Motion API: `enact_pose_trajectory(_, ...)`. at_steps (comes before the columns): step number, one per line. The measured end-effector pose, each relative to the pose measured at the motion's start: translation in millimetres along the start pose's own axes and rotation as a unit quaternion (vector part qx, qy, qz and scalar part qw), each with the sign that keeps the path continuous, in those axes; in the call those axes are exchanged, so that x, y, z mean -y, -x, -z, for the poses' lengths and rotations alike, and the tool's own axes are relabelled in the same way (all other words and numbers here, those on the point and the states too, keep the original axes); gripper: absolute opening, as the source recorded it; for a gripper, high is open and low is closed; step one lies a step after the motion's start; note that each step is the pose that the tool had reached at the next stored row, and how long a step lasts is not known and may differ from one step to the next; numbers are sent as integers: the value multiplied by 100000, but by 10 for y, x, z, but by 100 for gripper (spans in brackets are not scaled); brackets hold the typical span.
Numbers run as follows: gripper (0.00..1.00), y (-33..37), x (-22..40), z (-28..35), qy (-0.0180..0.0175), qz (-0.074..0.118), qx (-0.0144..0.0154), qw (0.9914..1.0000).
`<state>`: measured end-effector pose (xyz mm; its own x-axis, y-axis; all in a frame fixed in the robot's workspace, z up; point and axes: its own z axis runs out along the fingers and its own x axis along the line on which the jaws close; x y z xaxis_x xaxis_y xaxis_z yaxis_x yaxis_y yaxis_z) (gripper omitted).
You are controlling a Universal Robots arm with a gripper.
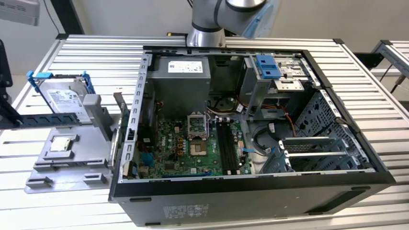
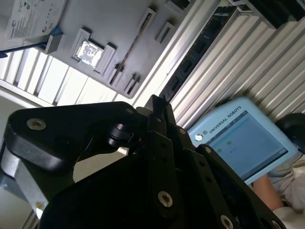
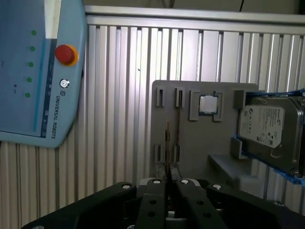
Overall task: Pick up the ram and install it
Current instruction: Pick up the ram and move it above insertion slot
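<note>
Pick-up done, seating outstanding: above the grey fixture [image 1: 75,152], the gripper [image 3: 167,181] has its jaws clamped on the ram [image 2: 200,50] (edge-on in the first wrist view), and the motherboard slots [image 1: 227,140], toward the exterior view's right of the fixture, hold no stick.

Ram [image 3: 167,143] — thin stick, on edge in gripper's jaws.
</note>
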<state>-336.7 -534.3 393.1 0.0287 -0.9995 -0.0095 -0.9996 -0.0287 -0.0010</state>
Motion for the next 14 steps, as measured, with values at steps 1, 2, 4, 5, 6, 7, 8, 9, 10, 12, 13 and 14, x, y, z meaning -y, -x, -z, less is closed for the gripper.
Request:
enact_pose_trajectory(1,0,-1,36,1,6,-2,-7,100000)
enact_pose_trajectory(2,0,-2,72,1,7,-1,-9,100000)
enact_pose_trajectory(4,0,-5,152,0,5,0,-4,100000)
enact_pose_trajectory(5,0,-6,193,0,5,-1,-3,100000)
enact_pose_trajectory(6,0,-7,231,0,9,-1,-5,100000)
enact_pose_trajectory(7,0,-8,274,0,11,-2,-7,100000)
enact_pose_trajectory(8,0,-9,314,0,7,0,-5,100000)
enact_pose_trajectory(9,0,-10,349,0,6,-2,-4,100000)
enact_pose_trajectory(10,0,-11,386,0,4,-2,-2,100000)
enact_pose_trajectory(12,0,-13,459,0,10,-3,-7,100000)
enact_pose_trajectory(13,0,-14,493,0,8,-4,-4,100000)
enact_pose_trajectory(14,0,-16,531,0,8,-1,-3,100000)
